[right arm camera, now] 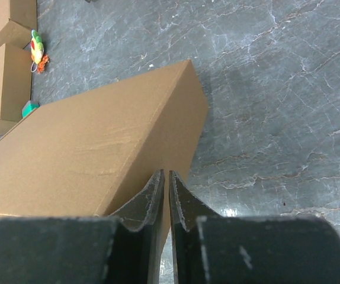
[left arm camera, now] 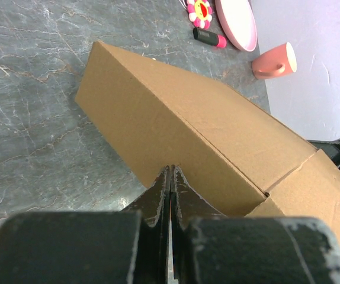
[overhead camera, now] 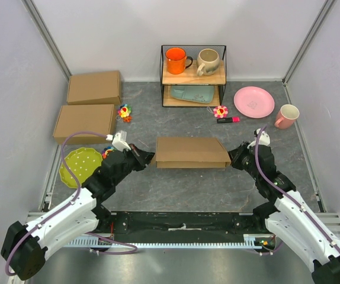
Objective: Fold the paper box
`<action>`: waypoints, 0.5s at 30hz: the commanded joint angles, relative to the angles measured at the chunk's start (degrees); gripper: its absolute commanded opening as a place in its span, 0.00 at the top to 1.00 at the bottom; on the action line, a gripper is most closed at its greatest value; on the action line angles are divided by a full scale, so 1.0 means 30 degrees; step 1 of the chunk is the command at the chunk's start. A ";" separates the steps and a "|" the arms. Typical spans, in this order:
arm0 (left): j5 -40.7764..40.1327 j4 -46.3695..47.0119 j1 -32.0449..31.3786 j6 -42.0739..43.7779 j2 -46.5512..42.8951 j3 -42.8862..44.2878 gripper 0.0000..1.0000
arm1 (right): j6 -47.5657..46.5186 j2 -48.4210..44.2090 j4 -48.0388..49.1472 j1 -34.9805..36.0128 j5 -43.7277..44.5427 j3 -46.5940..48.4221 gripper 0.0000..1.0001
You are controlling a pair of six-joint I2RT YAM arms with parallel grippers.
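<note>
The paper box [overhead camera: 192, 151] stands in the middle of the table as a tall brown box. My left gripper [overhead camera: 148, 158] is shut, and its tips rest against the box's left end. In the left wrist view the shut fingertips [left arm camera: 171, 168] touch the box's side wall [left arm camera: 176, 112] below the lid seam. My right gripper [overhead camera: 232, 157] stands at the box's right end. In the right wrist view its jaws [right arm camera: 166, 173] are parted by a narrow gap with nothing between them, right at the box's end wall [right arm camera: 87, 154].
Two other brown boxes [overhead camera: 94, 87] [overhead camera: 84, 122] lie at the back left, with a green dotted plate [overhead camera: 80, 165] near my left arm. A wire rack [overhead camera: 193, 74] with two mugs stands at the back. To the right are a pink plate [overhead camera: 253, 102] and a pink mug [overhead camera: 286, 116].
</note>
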 commanded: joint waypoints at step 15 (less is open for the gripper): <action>0.2647 -0.1392 -0.0408 -0.0863 -0.0359 0.2501 0.98 | 0.1265 -0.0157 -0.0292 0.0434 -0.1800 0.2349 0.69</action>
